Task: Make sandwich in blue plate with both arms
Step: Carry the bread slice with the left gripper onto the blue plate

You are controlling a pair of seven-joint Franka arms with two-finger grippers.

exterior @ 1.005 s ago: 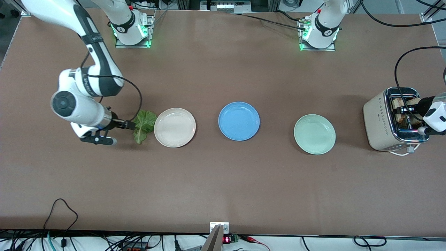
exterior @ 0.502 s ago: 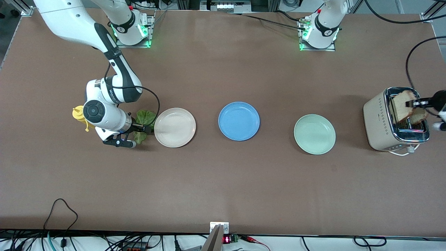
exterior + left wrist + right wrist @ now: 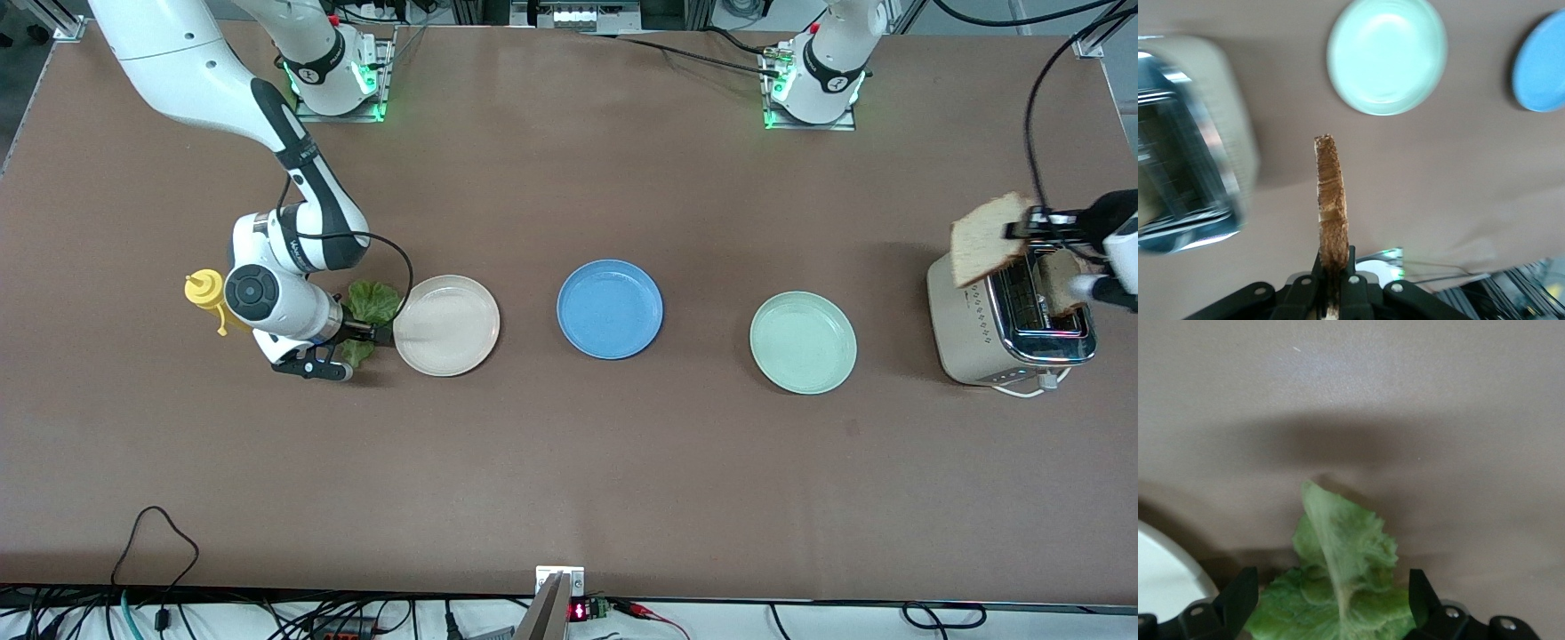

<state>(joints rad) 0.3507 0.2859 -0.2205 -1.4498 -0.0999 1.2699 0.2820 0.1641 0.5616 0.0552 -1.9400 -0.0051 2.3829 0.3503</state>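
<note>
Plates sit bare: the blue plate [image 3: 610,308] holds nothing yet. My right gripper [image 3: 373,334] straddles the lettuce [image 3: 366,307], fingers apart. My left gripper [image 3: 1022,229] clamps a bread slice [image 3: 989,241] over the toaster [image 3: 1009,316].

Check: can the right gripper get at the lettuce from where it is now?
Probably yes. The right gripper is open, low over the lettuce leaf, its fingers either side of it with nothing between. The cream plate sits close beside but doesn't cover the leaf.
</note>
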